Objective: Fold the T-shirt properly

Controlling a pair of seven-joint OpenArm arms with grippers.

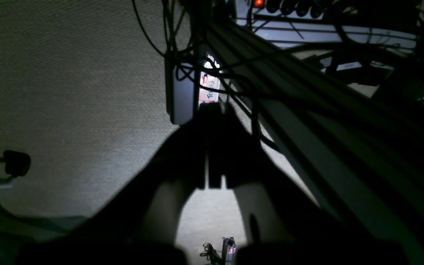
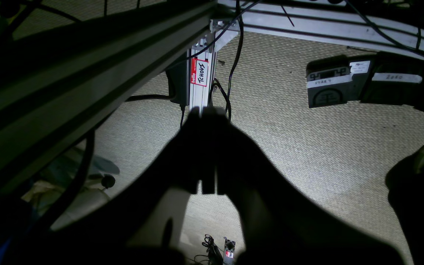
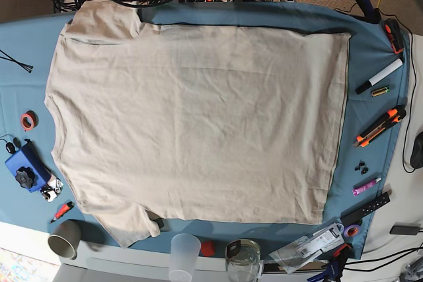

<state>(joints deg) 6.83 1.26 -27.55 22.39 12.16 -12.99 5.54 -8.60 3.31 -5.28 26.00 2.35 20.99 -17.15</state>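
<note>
T-shirt [image 3: 198, 123] lies flat, unfolded, on table [image 3: 367, 44] (teal cloth). Left pincer [image 1: 214, 184] and right pincer [image 2: 208, 189] closed, empty.

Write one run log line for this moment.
T-shirt: flat, unfolded on tablecloth | left gripper: shut, empty | right gripper: shut, empty
</note>
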